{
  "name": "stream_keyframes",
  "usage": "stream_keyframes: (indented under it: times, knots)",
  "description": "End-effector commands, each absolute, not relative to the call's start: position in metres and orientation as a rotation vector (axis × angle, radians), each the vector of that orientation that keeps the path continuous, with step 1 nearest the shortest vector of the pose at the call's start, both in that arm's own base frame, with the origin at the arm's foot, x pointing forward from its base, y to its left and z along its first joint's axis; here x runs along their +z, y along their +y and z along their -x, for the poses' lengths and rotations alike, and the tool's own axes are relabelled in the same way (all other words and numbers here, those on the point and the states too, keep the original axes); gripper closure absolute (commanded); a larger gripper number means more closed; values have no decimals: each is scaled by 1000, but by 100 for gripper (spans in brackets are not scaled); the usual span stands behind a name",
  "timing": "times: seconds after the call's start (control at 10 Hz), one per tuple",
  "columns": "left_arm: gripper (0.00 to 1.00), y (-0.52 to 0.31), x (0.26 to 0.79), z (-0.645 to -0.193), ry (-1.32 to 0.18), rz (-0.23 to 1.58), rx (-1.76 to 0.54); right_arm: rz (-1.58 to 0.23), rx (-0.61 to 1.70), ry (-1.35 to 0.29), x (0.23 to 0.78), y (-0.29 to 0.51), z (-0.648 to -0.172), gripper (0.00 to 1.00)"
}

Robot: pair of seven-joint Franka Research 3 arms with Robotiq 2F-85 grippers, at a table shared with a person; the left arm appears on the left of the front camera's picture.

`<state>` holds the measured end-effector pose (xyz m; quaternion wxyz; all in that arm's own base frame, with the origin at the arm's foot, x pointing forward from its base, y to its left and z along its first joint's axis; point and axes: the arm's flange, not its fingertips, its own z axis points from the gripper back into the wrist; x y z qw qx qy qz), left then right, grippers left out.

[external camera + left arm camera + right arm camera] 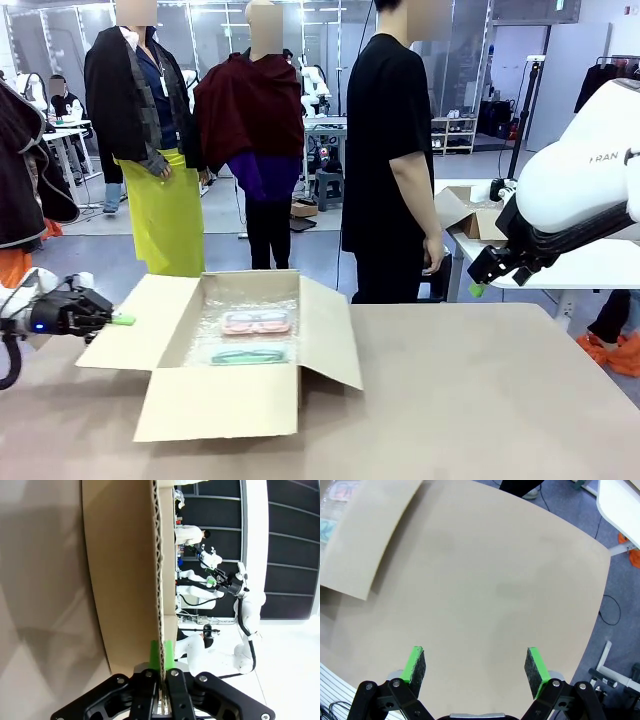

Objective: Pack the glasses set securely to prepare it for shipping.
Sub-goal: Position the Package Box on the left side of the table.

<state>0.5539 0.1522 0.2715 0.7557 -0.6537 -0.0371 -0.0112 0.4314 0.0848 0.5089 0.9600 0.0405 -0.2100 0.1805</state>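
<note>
**Left arm.** The left arm entered low from the left side of the table (480,400). The left gripper (120,320) was held roughly level and pointed toward the cardboard box (220,405). Its jaws were clamped on the outer edge of the box's left flap (150,310). In the left wrist view, the green pads (155,652) pressed against both faces of the corrugated edge. The flap lay spread outward from the box.

**Right arm.** The right arm was raised at the right side, above the far right part of the table and well apart from the box. The right gripper (480,285) was angled downward. Its jaws stood wide apart with nothing between them. The right wrist view showed bare tabletop beneath them.

**Glasses set.** Both packs lay flat inside the open box on a clear wrap lining (215,330). The pink-red pack (256,322) was toward the far wall. The teal-green pack (248,354) lay just beside it on the near side.

**Person.** A person (385,150) in black stood at the far side of the table with one arm hanging down.
</note>
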Motion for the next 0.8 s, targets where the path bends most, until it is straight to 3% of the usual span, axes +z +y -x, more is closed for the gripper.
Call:
stream_keyframes:
  times: [0.0,0.7]
  knots:
    - [97,197,278,-558,-71,1429,-30,-80,388,-433,510,84,-432,0]
    - [97,326,283,-536,-47,1361,44,-80,388,-433,510,84,-432,0]
